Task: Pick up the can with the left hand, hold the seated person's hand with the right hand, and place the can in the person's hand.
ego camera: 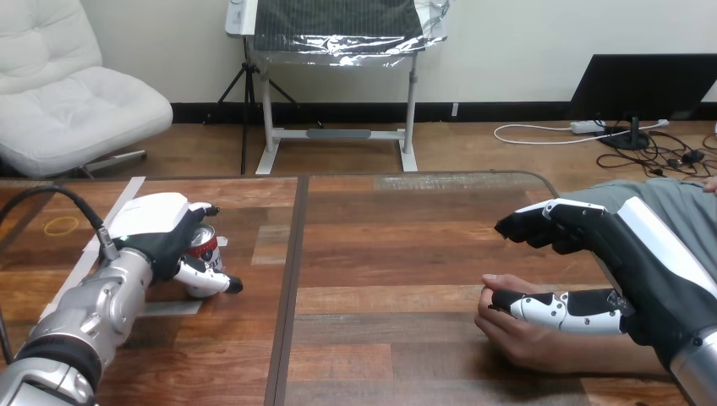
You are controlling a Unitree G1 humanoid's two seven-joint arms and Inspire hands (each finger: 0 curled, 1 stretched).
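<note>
1. The left hand (156,227) is black, its back a white shell.
2. The right hand (615,249) is black with white shells.
3. The left forearm (97,300) and the right forearm (700,372) are silver.

Wooden table (397,254): two panels of dark and light brown planks, grain running left to right. Dark seam (286,321) between panels, running from far edge to near edge. Far right corner rounded. Left panel: white tape strip (127,188) laid diagonally from far edge toward near left; yellow loop (61,226) lying flat, just left of strip; pale rectangular patch (270,245) just beside seam; second pale strip (165,309) nearer front.
</note>
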